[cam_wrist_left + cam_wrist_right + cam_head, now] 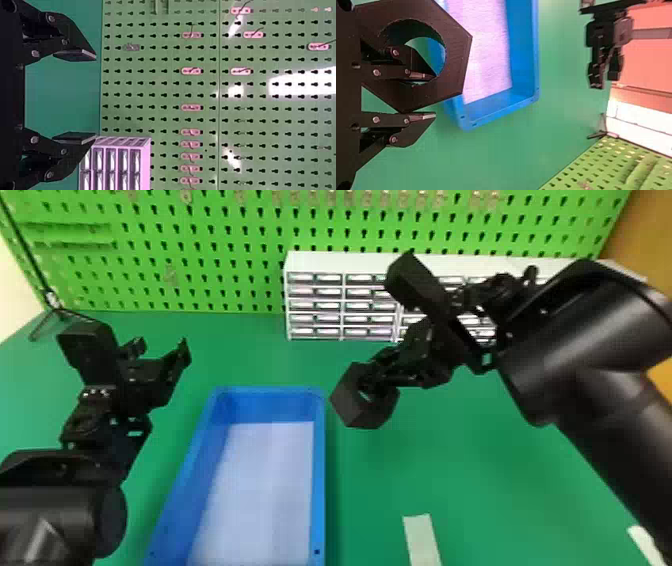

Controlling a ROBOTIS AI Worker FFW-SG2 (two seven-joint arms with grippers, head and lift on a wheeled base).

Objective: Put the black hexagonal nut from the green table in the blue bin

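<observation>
Blue bin (318, 490) with pale liner (260, 485); right end effector (376, 382) tight on hexagonal nut (356, 410), left end effector (160, 349) wide.

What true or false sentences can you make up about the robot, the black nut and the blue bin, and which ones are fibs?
1. The right gripper is holding the black nut. True.
2. The nut is lying inside the bin. False: it is held in the air, to the right of the blue bin in the head view.
3. One finger of the right gripper goes into the nut's hole. True.
4. The left gripper is pinching a drawer. False: it is open with nothing between its fingers.
5. The nut is round on the outside. False: it has six sides.
6. The pegboard is green. True.
</observation>
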